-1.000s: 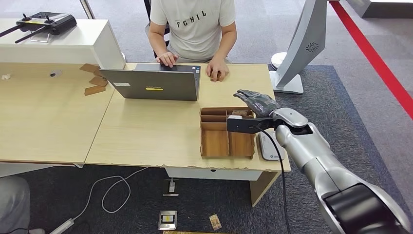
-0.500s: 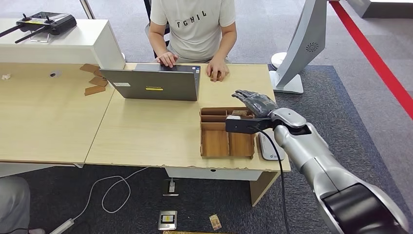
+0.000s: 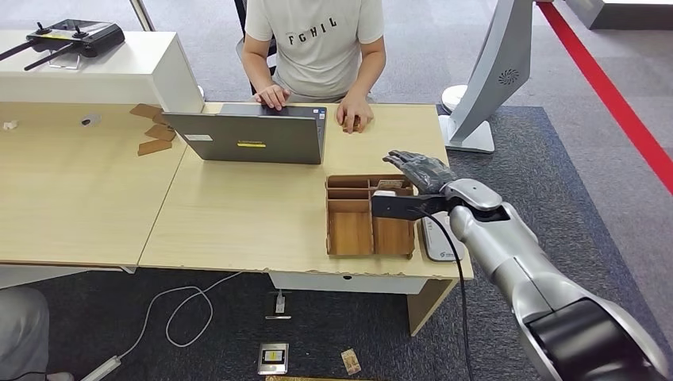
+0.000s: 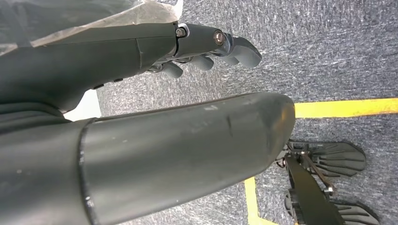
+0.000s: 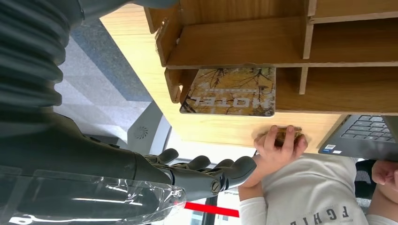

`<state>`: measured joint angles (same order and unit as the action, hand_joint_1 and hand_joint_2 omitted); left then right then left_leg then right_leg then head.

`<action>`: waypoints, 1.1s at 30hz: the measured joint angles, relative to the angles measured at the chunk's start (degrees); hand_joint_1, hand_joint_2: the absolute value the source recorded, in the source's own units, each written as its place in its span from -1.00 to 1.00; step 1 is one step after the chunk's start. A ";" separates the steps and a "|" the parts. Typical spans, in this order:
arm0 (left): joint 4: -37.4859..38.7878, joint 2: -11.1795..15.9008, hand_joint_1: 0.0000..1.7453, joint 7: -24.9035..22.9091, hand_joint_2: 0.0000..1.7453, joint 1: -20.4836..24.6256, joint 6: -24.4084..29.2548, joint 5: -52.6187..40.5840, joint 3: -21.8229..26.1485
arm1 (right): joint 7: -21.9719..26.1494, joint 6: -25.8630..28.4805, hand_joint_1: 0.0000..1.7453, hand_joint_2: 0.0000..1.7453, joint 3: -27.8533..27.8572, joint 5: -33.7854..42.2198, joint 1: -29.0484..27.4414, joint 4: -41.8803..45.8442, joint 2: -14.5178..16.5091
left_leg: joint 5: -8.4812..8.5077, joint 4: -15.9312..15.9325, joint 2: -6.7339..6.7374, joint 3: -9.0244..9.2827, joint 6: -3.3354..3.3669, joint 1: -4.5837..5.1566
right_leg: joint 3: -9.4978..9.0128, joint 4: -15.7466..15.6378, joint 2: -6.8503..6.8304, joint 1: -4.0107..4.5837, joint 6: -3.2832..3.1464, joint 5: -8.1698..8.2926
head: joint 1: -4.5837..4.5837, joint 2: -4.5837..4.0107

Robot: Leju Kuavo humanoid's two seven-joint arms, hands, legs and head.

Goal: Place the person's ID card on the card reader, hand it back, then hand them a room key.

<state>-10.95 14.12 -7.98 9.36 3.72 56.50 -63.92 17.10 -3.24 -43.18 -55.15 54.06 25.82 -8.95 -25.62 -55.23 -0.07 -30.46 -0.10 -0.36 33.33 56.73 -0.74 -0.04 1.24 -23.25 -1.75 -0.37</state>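
My right hand [image 3: 421,169] hovers with fingers stretched out and nothing in it, over the far right corner of the wooden tray [image 3: 349,230]. A card printed HOTEL, the room key [image 5: 230,91], lies in the tray's far right compartment and appears as a small patch [image 3: 389,185] beside my fingers. The white card reader [image 3: 441,238] lies on the desk right of the tray, partly under my forearm. The person's hand [image 5: 280,139] rests on a small brownish card on the desk; that same hand [image 3: 354,119] is beyond the tray. My left hand [image 4: 206,47] hangs over carpet, holding nothing.
A person sits across the desk behind an open laptop [image 3: 250,136]. A white stand [image 3: 476,119] rises past the desk's right end. Cardboard pieces [image 3: 155,133] lie on the left desk. Cables and small cards [image 3: 274,357] lie on the floor below the front edge.
My right hand has drifted slightly to the right and a little lower over the tray. The person and the items on the desk have stayed put.
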 joint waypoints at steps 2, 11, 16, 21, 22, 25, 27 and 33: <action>0.00 0.00 -1.00 0.00 -1.00 0.00 0.00 -0.07 -0.01 | -0.05 0.04 -1.00 1.00 0.03 0.00 0.06 -0.22 -0.14 | 0.00 0.00 0.00 0.00 0.00 0.00 | 0.00 0.00 0.00 0.00 0.00 0.00 | -0.01 0.00; 0.00 0.00 -1.00 -0.01 -1.00 0.00 0.00 -0.67 -0.04 | -0.10 0.78 -1.00 1.00 0.34 0.00 0.09 -0.34 -0.86 | 0.00 0.00 0.00 0.00 0.00 0.00 | 0.00 0.00 0.00 0.00 0.00 0.00 | -0.01 0.00; 0.00 0.00 -1.00 -0.14 -1.00 0.00 0.00 -0.60 -0.05 | -0.10 0.92 -1.00 1.00 0.34 -0.08 0.09 -0.34 -1.19 | 0.00 0.00 0.00 0.00 0.00 0.00 | 0.00 0.00 0.00 0.00 0.00 0.00 | 0.00 0.00; 0.00 0.00 -1.00 -0.19 -1.00 0.00 0.00 -0.58 -0.05 | -0.10 0.92 -1.00 1.00 0.34 -0.36 0.10 -0.34 -1.46 | 0.00 0.00 0.00 0.00 0.00 0.00 | 0.00 0.00 0.00 0.00 0.00 0.00 | -0.01 0.00; 0.00 0.00 -1.00 -0.20 -1.00 0.00 0.00 -0.57 -0.05 | -0.10 0.92 -1.00 1.00 0.34 -0.40 0.10 -0.34 -1.51 | 0.00 0.00 0.00 0.00 0.00 0.00 | 0.00 0.00 0.00 0.00 0.00 0.00 | -0.01 0.00; 0.00 0.00 -1.00 -0.25 -1.00 0.00 0.00 -0.52 -0.05 | -0.09 0.94 -1.00 1.00 0.34 -0.50 0.10 -0.34 -1.58 | 0.00 0.00 0.00 0.00 0.00 0.00 | 0.00 0.00 0.00 0.00 0.00 0.00 | -0.01 0.00; 0.00 0.00 -1.00 -0.27 -1.00 0.00 0.00 -0.52 -0.05 | -0.08 0.95 -1.00 1.00 0.34 -0.56 0.10 -0.34 -1.59 | 0.00 0.00 0.00 0.00 0.00 0.00 | 0.00 0.00 0.00 0.00 0.00 0.00 | 0.00 0.00; 0.00 0.00 -1.00 -0.29 -1.00 0.00 0.00 -0.52 -0.05 | -0.07 0.95 -1.00 1.00 0.34 -0.57 0.09 -0.34 -1.56 | 0.00 0.00 0.00 0.00 0.00 0.00 | 0.00 0.00 0.00 0.00 0.00 0.00 | 0.00 0.00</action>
<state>-10.95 14.12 -8.27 9.36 3.72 55.98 -63.98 17.04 -2.29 -42.84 -55.71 54.15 25.49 -10.51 -25.63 -55.23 -0.07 -30.47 -0.10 -0.36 33.34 56.73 -0.74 -0.04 1.24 -23.26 -1.75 -0.37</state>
